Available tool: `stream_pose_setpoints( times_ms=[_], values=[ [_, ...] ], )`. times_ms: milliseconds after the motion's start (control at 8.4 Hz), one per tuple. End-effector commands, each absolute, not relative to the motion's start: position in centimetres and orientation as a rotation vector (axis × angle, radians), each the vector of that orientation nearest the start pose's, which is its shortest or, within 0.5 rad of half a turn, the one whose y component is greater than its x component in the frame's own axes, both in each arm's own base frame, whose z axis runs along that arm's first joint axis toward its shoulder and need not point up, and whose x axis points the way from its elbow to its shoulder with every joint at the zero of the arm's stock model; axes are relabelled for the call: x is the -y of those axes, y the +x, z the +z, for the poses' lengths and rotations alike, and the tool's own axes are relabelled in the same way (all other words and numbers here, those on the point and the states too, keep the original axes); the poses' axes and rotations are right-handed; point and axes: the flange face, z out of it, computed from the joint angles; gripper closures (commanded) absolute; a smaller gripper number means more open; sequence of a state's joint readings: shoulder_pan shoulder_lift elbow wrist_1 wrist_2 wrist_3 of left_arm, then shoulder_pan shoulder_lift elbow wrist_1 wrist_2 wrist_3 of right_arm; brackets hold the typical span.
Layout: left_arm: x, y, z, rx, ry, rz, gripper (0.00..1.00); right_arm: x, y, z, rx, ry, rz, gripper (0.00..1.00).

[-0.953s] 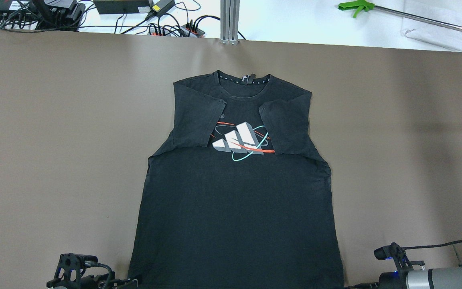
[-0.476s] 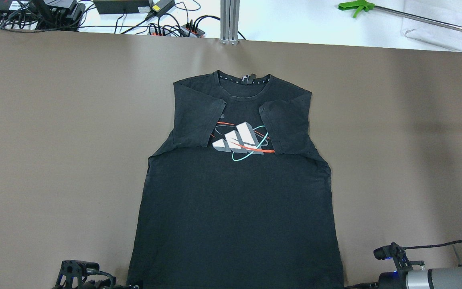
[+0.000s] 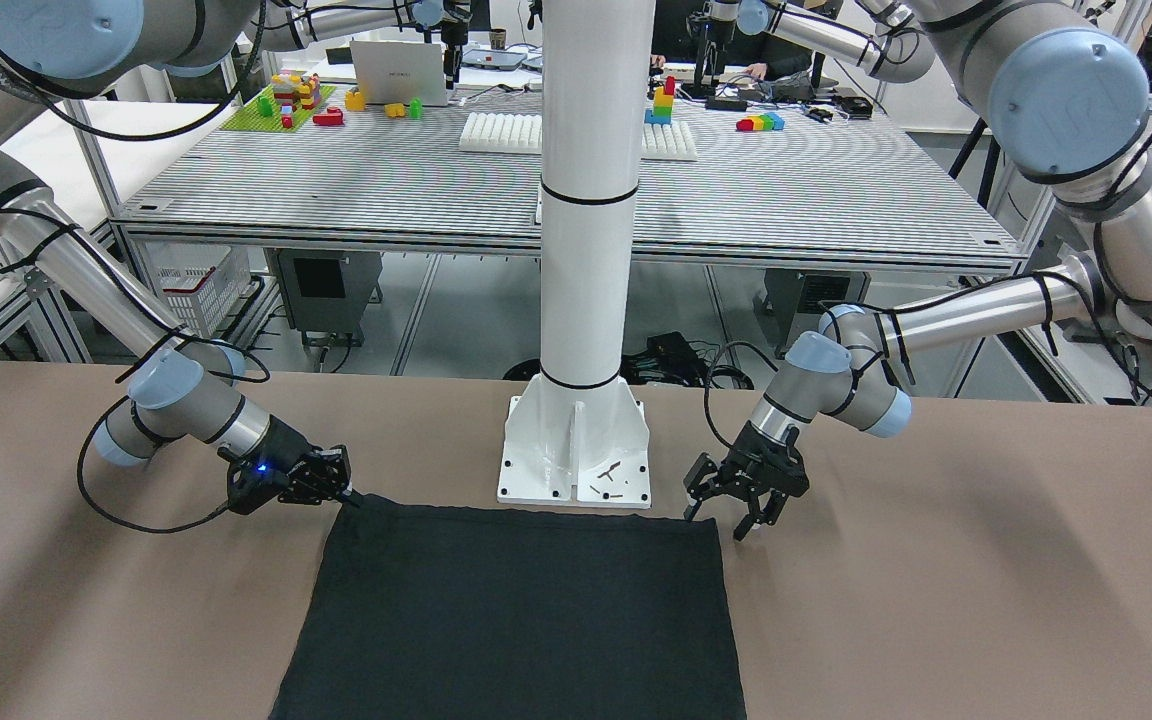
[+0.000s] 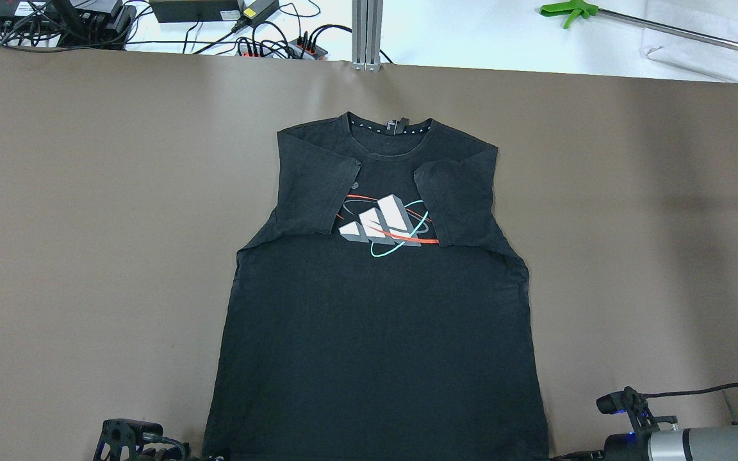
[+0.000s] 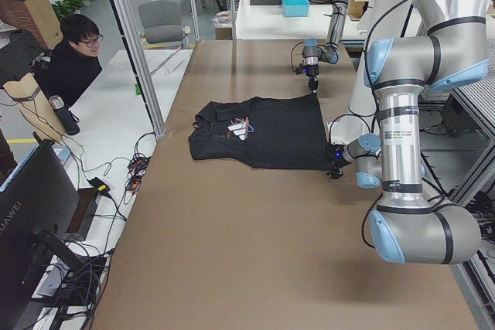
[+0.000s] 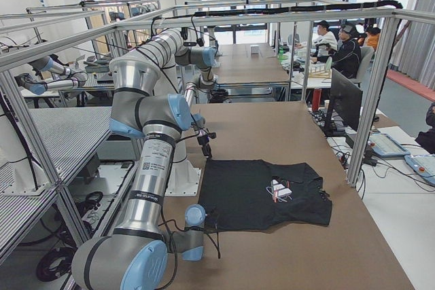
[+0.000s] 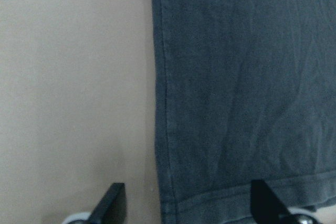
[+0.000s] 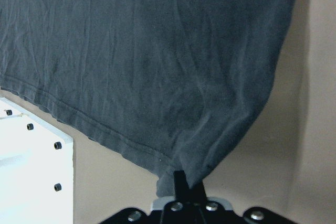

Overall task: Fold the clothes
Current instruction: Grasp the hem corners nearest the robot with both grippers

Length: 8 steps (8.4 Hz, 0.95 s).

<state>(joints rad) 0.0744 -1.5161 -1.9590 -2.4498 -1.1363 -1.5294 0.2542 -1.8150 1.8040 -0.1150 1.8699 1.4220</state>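
Note:
The clothes are one black T-shirt [image 4: 375,320] with a white, red and teal print [image 4: 385,224], lying flat with both sleeves folded in and its collar at the far side. It also shows in the front-facing view [image 3: 526,610]. My right gripper [image 3: 344,492] is shut on the hem's corner, and the pinched fabric [image 8: 210,129] puckers at the fingertips in the right wrist view. My left gripper [image 3: 731,522] is open at the other hem corner. In the left wrist view its fingertips [image 7: 113,205] straddle the shirt's side edge [image 7: 241,87], one over the table and one over fabric.
The white pole's base plate [image 3: 576,450] stands just behind the hem, between the grippers. An aluminium post [image 4: 367,35], cables and a green grabber tool [image 4: 571,11] lie beyond the table's far edge. A person [image 5: 73,52] sits past the far side.
My left gripper has slid toward the near table edge and slightly inward, toward the shirt's hem corner. The right arm and the shirt have not moved.

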Motion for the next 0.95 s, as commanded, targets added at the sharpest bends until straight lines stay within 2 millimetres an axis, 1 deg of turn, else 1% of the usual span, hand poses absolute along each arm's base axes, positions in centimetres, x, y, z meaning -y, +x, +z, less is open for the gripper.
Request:
stream_pose_setpoints(
  times_ms=[0,119,238,357,476,595,715,834],
  values=[
    [14.0,48.0,39.5,-1.2,0.362,-0.166,0.66,20.0,-35.8,49.2,1.451,0.046,-0.131,1.0],
    [14.0,48.1,39.3,-1.202,0.366,-0.169,0.93,20.0,-35.8,49.2,1.451,0.046,-0.131,1.0],
    [14.0,48.3,38.9,-1.209,0.373,-0.176,1.0,20.0,-35.8,49.2,1.453,0.045,-0.132,1.0],
    [13.9,49.2,37.7,-1.23,0.37,-0.183,1.0,20.0,-35.8,49.2,1.451,0.045,-0.132,1.0],
    [13.8,50.1,37.1,-1.243,0.365,-0.188,1.0,20.1,-35.8,49.1,1.454,0.048,-0.13,1.0],
    [13.8,50.0,36.8,-1.251,0.36,-0.187,1.0,20.4,-35.7,49.0,1.457,0.054,-0.124,1.0],
    [14.0,49.5,36.1,-1.266,0.357,-0.192,1.0,20.7,-35.4,49.0,1.457,0.054,-0.122,1.0],
    [14.0,48.9,35.9,-1.271,0.344,-0.18,1.0,21.0,-35.2,48.7,1.462,0.051,-0.125,1.0]
  ],
)
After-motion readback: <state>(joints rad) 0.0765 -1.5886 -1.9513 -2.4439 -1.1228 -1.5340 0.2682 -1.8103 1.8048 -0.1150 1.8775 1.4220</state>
